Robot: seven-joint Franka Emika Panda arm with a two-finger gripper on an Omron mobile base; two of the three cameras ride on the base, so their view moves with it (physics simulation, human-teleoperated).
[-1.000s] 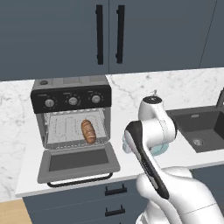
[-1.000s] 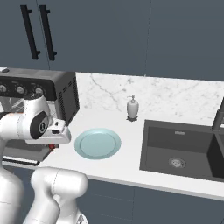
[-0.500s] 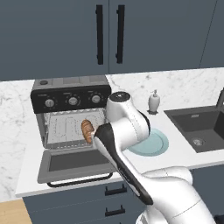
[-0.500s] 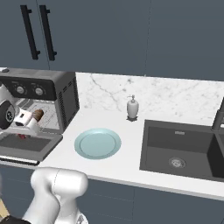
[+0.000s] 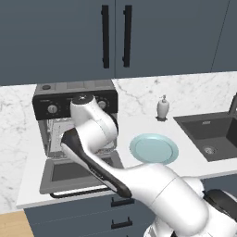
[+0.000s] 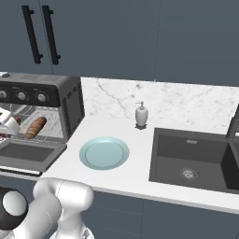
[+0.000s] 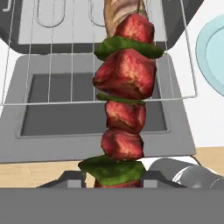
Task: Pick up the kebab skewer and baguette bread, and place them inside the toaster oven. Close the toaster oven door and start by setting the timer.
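Toaster oven (image 6: pixel 42 105) at the left end of the counter (image 6: pixel 135 179), against the back wall, below the upper cabinets (image 6: pixel 116 37). Toaster oven door (image 6: pixel 28 156) dropped open, flat in front of the cavity. Baguette bread (image 6: pixel 35 128) on the wire rack (image 7: pixel 87 57) inside. Kebab skewer (image 7: pixel 124 96) over the rack's front edge and the open door, pointing into the cavity toward the bread. Plate (image 6: pixel 104 153) right of the oven, near the counter's front. Soap dispenser (image 6: pixel 141 115) behind the plate, by the wall. Sink (image 6: pixel 196 161) at the right end.
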